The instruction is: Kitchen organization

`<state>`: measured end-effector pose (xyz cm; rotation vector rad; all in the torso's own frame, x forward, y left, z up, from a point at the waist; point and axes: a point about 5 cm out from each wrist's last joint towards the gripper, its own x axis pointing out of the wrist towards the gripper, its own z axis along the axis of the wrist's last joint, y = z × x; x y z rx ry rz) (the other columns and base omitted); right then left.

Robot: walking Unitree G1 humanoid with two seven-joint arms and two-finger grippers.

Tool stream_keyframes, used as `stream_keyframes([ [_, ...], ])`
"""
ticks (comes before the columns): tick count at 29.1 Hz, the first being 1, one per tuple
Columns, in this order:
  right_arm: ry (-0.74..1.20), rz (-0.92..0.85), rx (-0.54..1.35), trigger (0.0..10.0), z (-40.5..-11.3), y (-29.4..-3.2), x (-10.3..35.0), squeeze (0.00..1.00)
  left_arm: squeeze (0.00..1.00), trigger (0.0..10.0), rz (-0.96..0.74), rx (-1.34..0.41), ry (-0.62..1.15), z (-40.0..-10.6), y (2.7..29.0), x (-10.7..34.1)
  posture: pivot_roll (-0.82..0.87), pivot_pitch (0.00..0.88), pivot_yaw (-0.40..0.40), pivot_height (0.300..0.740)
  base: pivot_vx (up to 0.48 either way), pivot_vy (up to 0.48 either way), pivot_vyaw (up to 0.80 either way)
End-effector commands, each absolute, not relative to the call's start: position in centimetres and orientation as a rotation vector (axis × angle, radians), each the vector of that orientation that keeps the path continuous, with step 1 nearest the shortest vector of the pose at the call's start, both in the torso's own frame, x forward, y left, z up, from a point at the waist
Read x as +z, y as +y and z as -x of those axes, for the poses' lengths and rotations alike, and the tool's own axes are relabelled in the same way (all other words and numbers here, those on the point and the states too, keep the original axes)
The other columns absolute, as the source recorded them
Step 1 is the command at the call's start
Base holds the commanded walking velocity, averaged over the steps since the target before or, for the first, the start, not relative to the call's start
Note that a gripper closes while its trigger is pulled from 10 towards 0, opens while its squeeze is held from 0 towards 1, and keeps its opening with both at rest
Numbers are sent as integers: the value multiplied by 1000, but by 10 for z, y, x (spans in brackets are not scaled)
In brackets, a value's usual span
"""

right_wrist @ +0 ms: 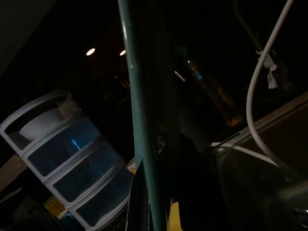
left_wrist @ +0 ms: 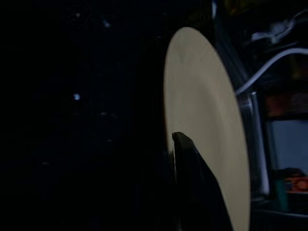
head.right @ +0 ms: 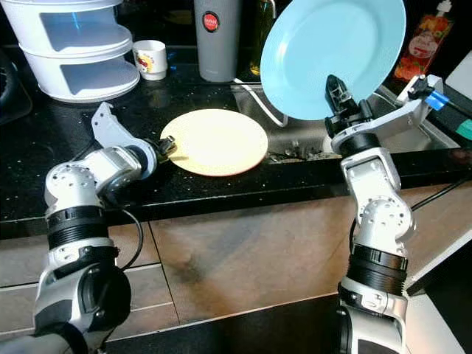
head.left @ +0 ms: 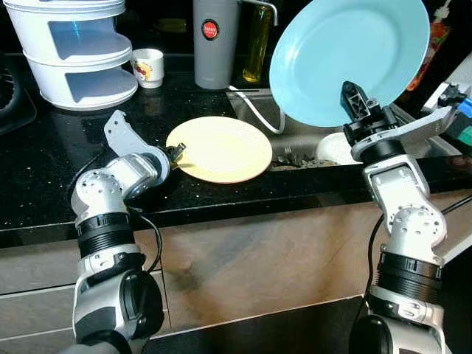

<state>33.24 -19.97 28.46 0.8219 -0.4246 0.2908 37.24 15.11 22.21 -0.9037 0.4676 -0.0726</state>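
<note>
**Inspector:** While the rack stands untouched at the far left, report from that side across.

**Assistant:** White tiered rack (head.left: pixel 74 51) sits on the black counter (head.left: pixel 44 147), well beyond the left gripper (head.left: pixel 175 153). That gripper is pinching the near-left rim of the yellow plate (head.left: pixel 220 149), which lies flat on the counter, face up, just ahead of the fingers. Past it, beside the sink (head.left: pixel 295 140), the right gripper (head.left: pixel 352 99) is clamped on the lower rim of the blue plate (head.left: pixel 350 55), held in the air above the sink.

**Inspector:** Orientation of the blue plate?

**Assistant:** Nearly on edge; its face is turned toward the robot, rim rising up and away from the fingers. Being round, it has no long axis.

**Inspector:** Step in hand?

**Assistant:** By my judgement, plates are being gathered for storing. Next move calls for carrying the yellow plate leftward, while the blue one stays held above the sink.
</note>
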Motion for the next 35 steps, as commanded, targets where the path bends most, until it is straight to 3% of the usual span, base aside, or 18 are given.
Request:
stream_keyframes([
  [1,-457,-827,284,10000,-330,-203,288,0,0,0,921,-18,535,-371,156,207,127,47,-45,740,0,0,0],
  [6,-458,-827,289,10000,-331,-202,289,0,0,0,953,-15,488,-372,163,212,127,47,-45,740,0,0,0],
  [7,-458,-827,292,10000,-331,-202,288,0,0,0,939,25,385,-373,175,222,127,47,-45,740,0,0,0],
  [8,-457,-828,292,10000,-331,-201,288,0,0,3333,935,50,337,-374,182,229,132,49,-47,740,0,0,0],
  [9,-456,-829,293,10000,-331,-201,288,0,0,10000,876,117,263,-373,193,235,132,49,-47,740,0,0,0],
  [15,-453,-829,294,10000,-331,-201,287,0,0,10000,831,194,153,-370,212,249,134,50,-44,740,0,0,0],
  [19,-423,-835,309,10000,-332,-195,281,0,0,10000,804,402,-28,-350,258,266,145,54,-47,740,0,0,0],
  [24,-409,-835,319,10000,-333,-192,278,0,0,10000,767,486,6,-345,267,256,147,55,-48,740,0,0,0],
  [25,-399,-834,326,10000,-333,-189,276,0,463,10000,730,571,6,-341,275,249,149,53,-51,740,0,0,0],
  [27,-393,-834,330,10000,-334,-188,275,0,463,10000,703,630,2,-338,281,244,149,53,-51,740,0,0,0],
  [28,-389,-833,335,10000,-334,-186,275,0,1000,10000,695,659,-3,-336,284,241,151,50,-55,740,0,0,0],
  [30,-384,-837,346,10000,-335,-184,275,0,1000,10000,780,520,31,-341,269,238,153,49,-58,740,0,0,0],
  [33,-383,-838,349,10000,-335,-184,274,0,1000,10000,813,458,41,-343,262,238,156,46,-58,740,0,0,0],
  [34,-383,-838,355,10000,-336,-183,275,0,0,10000,881,343,23,-344,249,244,156,46,-58,740,0,0,0],
  [35,-383,-838,355,10000,-336,-183,275,0,0,10000,881,343,23,-344,249,244,156,46,-58,740,0,0,0],
])
